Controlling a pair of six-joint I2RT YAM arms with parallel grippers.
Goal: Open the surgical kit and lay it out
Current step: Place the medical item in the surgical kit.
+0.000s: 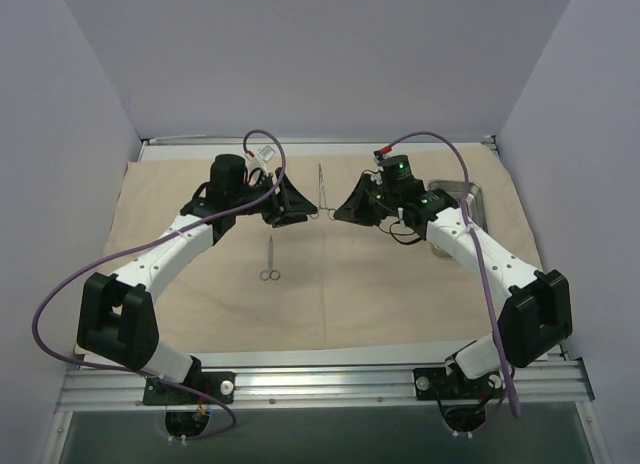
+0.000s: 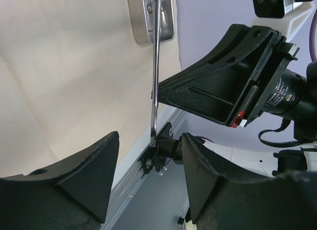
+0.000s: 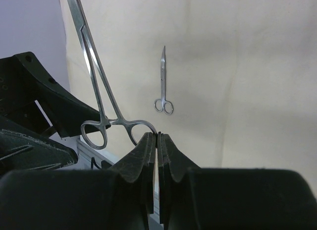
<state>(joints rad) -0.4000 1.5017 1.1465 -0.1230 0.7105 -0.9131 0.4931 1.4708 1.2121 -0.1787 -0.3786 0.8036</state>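
Note:
The beige cloth wrap [image 1: 400, 294] lies spread flat over the table. My right gripper [image 1: 340, 215] is shut on one ring handle of the silver forceps [image 1: 321, 189]; the right wrist view shows the pinch [image 3: 157, 135] with the forceps [image 3: 94, 76] slanting away up-left. My left gripper [image 1: 300, 212] is open and empty just left of the forceps handles; in its wrist view the forceps [image 2: 155, 81] show edge-on above the open gripper [image 2: 151, 139]. Thin scissors [image 1: 270, 260] lie on the cloth, and also show in the right wrist view [image 3: 163, 86]. The steel tray [image 1: 462, 194] sits at the far right. Tweezers are out of view.
The tray also shows in the left wrist view [image 2: 168, 22], and the right arm partly covers it from above. Grey walls close in the left, right and far sides. A metal rail [image 1: 320, 384] runs along the near edge. Purple cables loop from both arms.

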